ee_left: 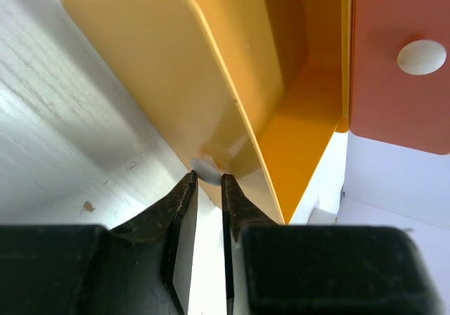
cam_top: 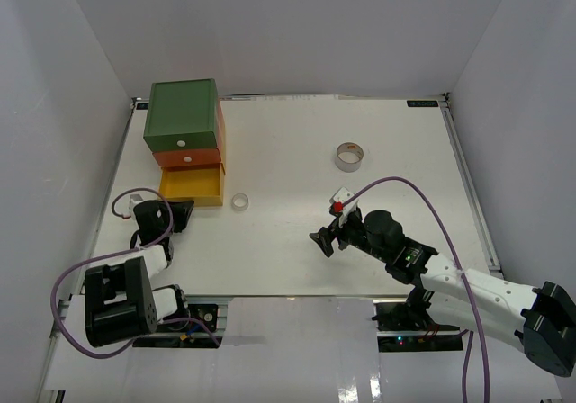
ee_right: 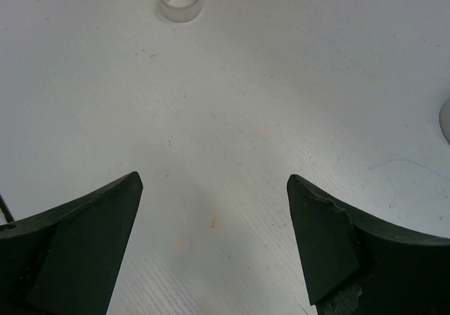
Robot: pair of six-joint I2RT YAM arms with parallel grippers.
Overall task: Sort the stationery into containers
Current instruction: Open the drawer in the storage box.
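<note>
The containers are a stacked chest: green top (cam_top: pixel 183 113), orange middle drawer (cam_top: pixel 187 157) and yellow bottom drawer (cam_top: pixel 192 187). The yellow drawer stands pulled out toward me. My left gripper (cam_top: pixel 181 212) is at its front, and in the left wrist view the narrow jaws (ee_left: pixel 208 178) pinch the drawer's small white knob (ee_left: pixel 204 165) at their tips. Of the stationery, a clear tape ring (cam_top: pixel 239 202) lies just right of the yellow drawer and a grey tape roll (cam_top: pixel 348 156) lies further back right. My right gripper (cam_top: pixel 326 238) hovers open over bare table (ee_right: pixel 214 181), with the ring (ee_right: pixel 181 0) ahead of it.
White walls close in the table on the left, back and right. The orange drawer (ee_left: pixel 394 97) is closed, its white knob (ee_left: pixel 421 56) above the yellow one. A purple cable (cam_top: pixel 405 183) arcs over the right arm. The grey roll's edge (ee_right: pixel 446 118) shows at the right.
</note>
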